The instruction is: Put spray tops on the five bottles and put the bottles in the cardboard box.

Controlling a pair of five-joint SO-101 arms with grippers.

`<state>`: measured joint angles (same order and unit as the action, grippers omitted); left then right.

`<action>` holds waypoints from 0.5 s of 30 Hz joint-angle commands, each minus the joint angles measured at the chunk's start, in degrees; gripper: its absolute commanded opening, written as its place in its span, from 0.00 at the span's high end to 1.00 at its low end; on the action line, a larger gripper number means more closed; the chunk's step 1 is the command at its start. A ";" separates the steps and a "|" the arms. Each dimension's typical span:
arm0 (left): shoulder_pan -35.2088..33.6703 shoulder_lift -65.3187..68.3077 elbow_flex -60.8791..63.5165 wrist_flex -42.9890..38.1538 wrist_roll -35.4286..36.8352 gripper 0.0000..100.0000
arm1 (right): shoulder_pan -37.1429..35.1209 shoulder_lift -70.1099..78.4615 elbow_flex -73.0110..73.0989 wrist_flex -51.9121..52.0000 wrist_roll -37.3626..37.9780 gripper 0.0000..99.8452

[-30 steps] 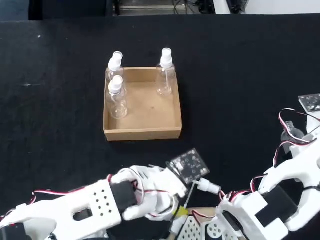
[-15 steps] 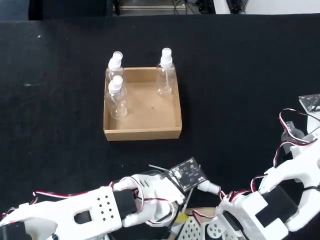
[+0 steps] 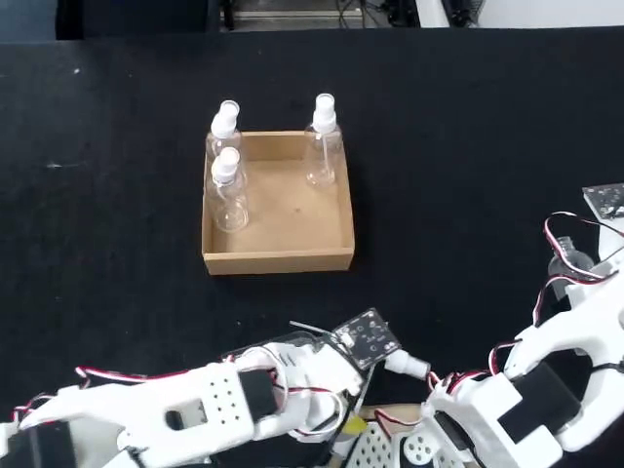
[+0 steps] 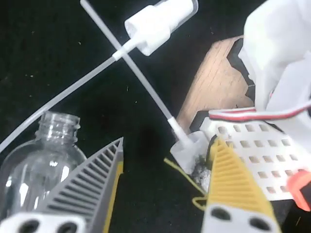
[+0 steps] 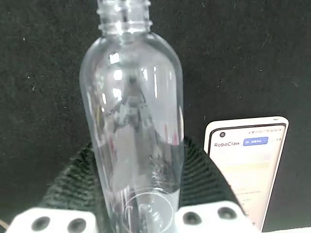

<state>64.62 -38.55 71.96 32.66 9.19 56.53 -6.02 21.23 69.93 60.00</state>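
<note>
Three capped bottles [image 3: 226,193] stand in the box [image 3: 278,261], left of centre in the high view: two at its upper-left corner and one at its upper-right. Two bottles are left, both uncapped.

The held bottle [image 5: 132,87] is clamped by its lower body between the black jaws of the right gripper [image 5: 137,145], neck pointing away. The high view puts that arm at the right edge, near a phone [image 5: 245,165].

The open bottle [image 4: 46,155] sits just beside the grey jaw of the left gripper [image 4: 169,143], at the bottom middle of the high view. I cannot tell whether it stands upright. This gripper's jaws are apart and hold nothing. Between them, close to the yellow jaw, lies a spray top [image 4: 187,151]. Its tube crosses the tube of a second top [image 4: 160,22] farther out.

The likeliest trouble is the crossed tubes. If the left jaws close on the thin tube rather than the head, the top may bend, swing or drag its neighbour along. The grey jaw could also knock the open bottle as it closes. On the right, smooth clear plastic gripped low may twist or slip when a top is pressed onto the neck, and the phone is near enough to be bumped.
</note>
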 commanded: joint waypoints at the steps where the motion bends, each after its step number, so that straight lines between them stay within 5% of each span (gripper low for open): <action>1: 0.40 4.40 -4.97 1.32 0.18 0.74 | 1.05 -3.21 -3.03 -0.44 0.62 0.99; 9: -2.51 4.31 -6.29 12.22 -0.53 0.74 | 1.05 -3.21 -3.03 -0.44 0.62 0.99; 15: -11.30 4.31 -15.69 27.16 -10.46 0.74 | 1.05 -3.21 -3.03 -0.44 0.70 0.99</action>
<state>59.08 -35.12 63.08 49.63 5.32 56.53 -6.02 21.23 69.93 60.00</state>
